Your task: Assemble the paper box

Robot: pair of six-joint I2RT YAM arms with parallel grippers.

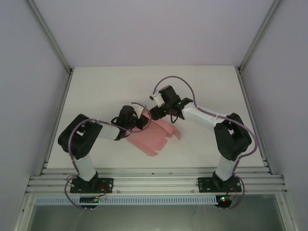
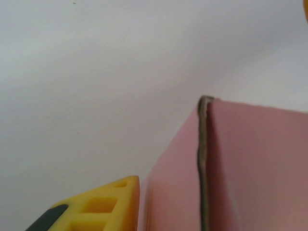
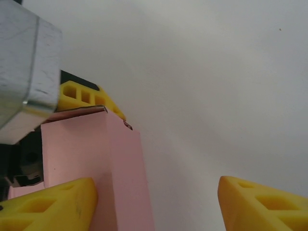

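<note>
As right wrist shows, right gripper (image 3: 156,192) spread beside paper box (image 3: 91,149), left gripper's (image 1: 140,120) state unclear.

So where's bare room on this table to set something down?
Bare: the table's far strip up to the back wall, and the near edge right of the paper box. Crowded: mid-table, where the left gripper and right gripper meet at that box.

The left arm (image 1: 85,166) and right arm (image 1: 225,167) are showing white links, black joints and looping lilac cables (image 1: 168,78) (small lights are glowing at the black bases (image 1: 91,185)). Yellow fingers (image 3: 260,204) are showing square hollows.
</note>
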